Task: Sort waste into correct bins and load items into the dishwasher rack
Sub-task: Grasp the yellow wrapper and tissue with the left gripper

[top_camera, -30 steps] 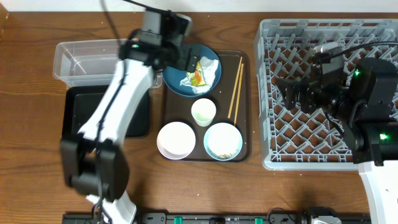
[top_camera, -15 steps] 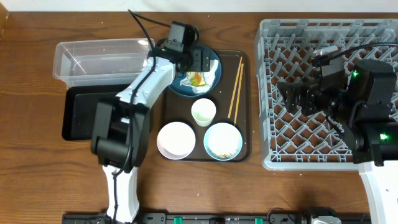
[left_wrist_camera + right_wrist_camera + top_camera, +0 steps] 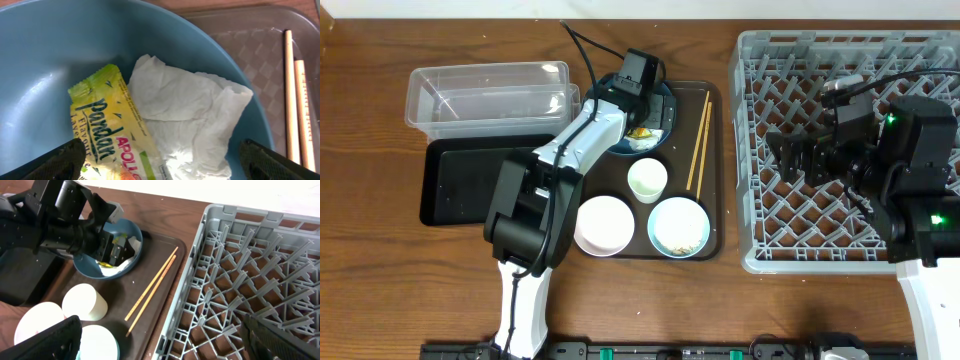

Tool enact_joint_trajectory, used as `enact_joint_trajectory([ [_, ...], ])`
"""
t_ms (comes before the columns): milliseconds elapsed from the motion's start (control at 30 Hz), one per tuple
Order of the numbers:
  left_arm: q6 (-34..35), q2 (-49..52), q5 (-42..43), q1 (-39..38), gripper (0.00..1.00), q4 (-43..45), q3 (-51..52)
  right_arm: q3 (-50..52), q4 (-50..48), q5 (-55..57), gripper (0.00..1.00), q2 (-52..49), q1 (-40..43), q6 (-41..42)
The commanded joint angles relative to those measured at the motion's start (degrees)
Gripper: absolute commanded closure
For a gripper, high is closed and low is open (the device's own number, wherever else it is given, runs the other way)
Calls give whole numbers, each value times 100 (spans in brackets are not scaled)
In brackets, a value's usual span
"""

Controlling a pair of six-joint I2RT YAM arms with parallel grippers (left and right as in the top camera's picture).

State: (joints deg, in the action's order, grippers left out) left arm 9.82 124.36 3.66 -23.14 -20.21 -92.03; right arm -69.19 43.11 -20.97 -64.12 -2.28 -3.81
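Observation:
The dark blue plate (image 3: 667, 103) lies at the back of the brown serving tray (image 3: 714, 205). It holds crumpled white tissue (image 3: 187, 100) and a yellow-green wrapper (image 3: 102, 120). My left gripper (image 3: 160, 172) is open and hovers close above them, one finger on each side; it also shows in the overhead view (image 3: 642, 112). Chopsticks (image 3: 698, 140) lie to the right of the plate. The white cup (image 3: 647, 180), white bowl (image 3: 602, 224) and pale blue bowl (image 3: 678, 227) with rice grains stand in front. My right gripper (image 3: 786, 155) is open and empty above the grey rack (image 3: 757, 225).
The clear tub (image 3: 480, 95) stands at the back left. The black tray-bin (image 3: 470, 185) lies in front of it. In the right wrist view the chopsticks (image 3: 152, 290) lie just left of the rack's wall (image 3: 192, 275).
My left gripper has swung right, from the tub side of the plate to above the tissue and wrapper. The right arm has not moved.

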Motion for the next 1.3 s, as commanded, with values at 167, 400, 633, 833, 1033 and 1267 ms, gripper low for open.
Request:
enact_joint_trajectory([
  [167,-254,7,-179,44,0,0,74,-109,70,17,1,0,-42,-55],
  [400,-275,15,-179,44,2,22,262,-109,166,17,1,0,-42,-55],
  [633,-483,175,-153,-20,8,15,267,-109,177,17,1,0,-42,-55],
  [833,-595,391,-160,-96,26,13,267,-109,227,17,1,0,-42,-55],
  [1033,-601,262,-166,-83,70,22,254,-109,227,20,1,2,-42,-55],
  [1267,-619,-719,-181,70,92,15,116,-109,229,17,1,0,-42,-55],
])
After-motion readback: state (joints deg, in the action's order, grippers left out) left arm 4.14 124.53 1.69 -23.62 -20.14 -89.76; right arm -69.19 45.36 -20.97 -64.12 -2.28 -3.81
